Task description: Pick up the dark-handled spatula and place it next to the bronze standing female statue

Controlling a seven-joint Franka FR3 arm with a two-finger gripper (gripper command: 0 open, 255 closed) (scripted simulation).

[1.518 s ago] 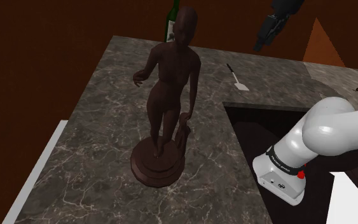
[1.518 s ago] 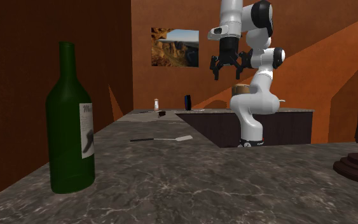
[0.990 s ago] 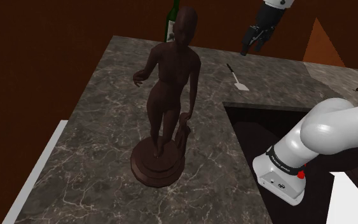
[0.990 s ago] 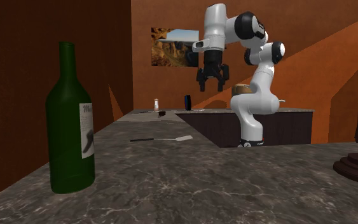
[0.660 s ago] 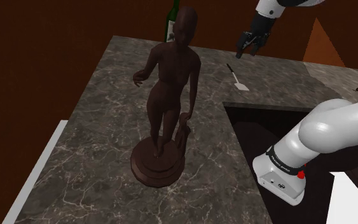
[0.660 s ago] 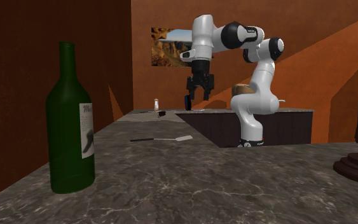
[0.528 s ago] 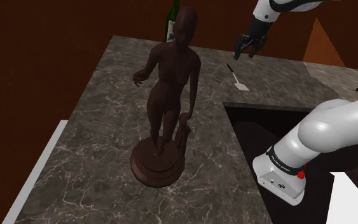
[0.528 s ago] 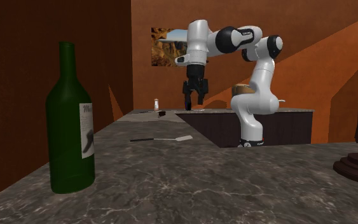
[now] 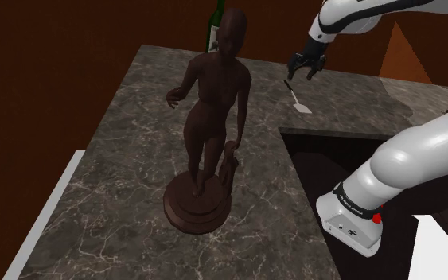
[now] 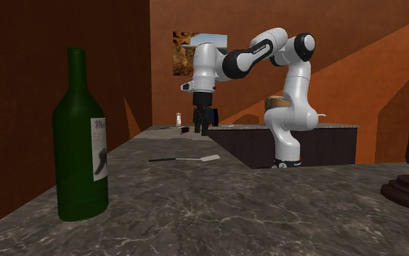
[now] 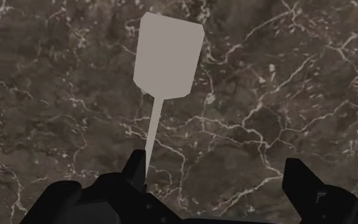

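Note:
The spatula [image 9: 297, 99] lies flat on the dark marble counter [image 9: 134, 143], pale blade toward the recess and thin dark handle pointing away. My gripper [image 9: 300, 70] hovers open just above the handle end. In the wrist view the pale blade [image 11: 168, 54] and its shaft lie ahead of the gripper [image 11: 215, 175], and the shaft runs in beside one finger [image 11: 133, 170], not centred between the two. The dark brown standing female statue [image 9: 212, 111] rises on a round base [image 9: 196, 205] mid-counter. From the second exterior view the spatula [image 10: 186, 158] lies beyond the bottle, with the gripper [image 10: 201, 128] low behind it.
A green wine bottle [image 10: 79, 138] stands at the counter's far corner, behind the statue in the shoulder view [image 9: 216, 30]. A dark recess [image 9: 325, 159] cuts into the counter beside the arm's stand. Small items [image 10: 179, 122] sit on the far counter.
The arm has swung toward the shoulder view's left and come down, bringing the open gripper from high above the counter to just over the spatula's handle. The spatula and statue have not moved.

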